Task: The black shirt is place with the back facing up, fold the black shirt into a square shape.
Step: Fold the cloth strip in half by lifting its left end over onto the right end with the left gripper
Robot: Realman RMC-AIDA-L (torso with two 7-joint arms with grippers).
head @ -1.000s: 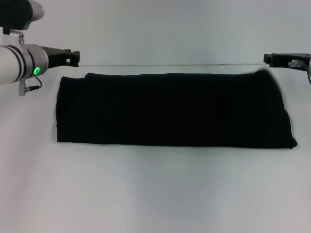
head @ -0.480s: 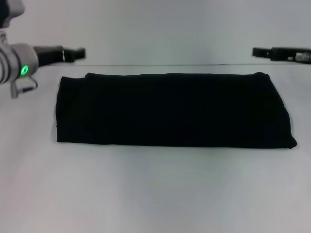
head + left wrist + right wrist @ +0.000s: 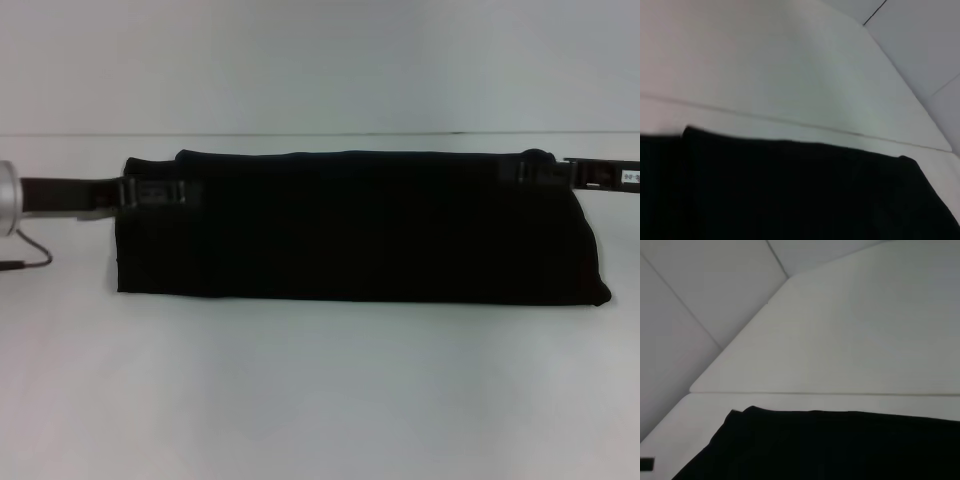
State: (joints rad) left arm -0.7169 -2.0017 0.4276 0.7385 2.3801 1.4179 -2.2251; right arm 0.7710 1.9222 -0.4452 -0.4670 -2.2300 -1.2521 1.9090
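Observation:
The black shirt lies on the white table as a long flat band running left to right, with no lettering showing. My left gripper reaches in from the left and sits over the shirt's left end near its far edge. Reaching in from the right, my right gripper is over the far right corner. Both are black against the black cloth. In the left wrist view the black shirt fills the lower part of the picture, and the black shirt shows the same way in the right wrist view.
A seam in the tabletop runs just behind the shirt, with more white tabletop beyond it. White tabletop extends in front of the shirt and at both ends.
Both arms have come away from the seam behind the shirt and moved inward, so the grippers now sit over the shirt's far corners. The shirt has not shifted.

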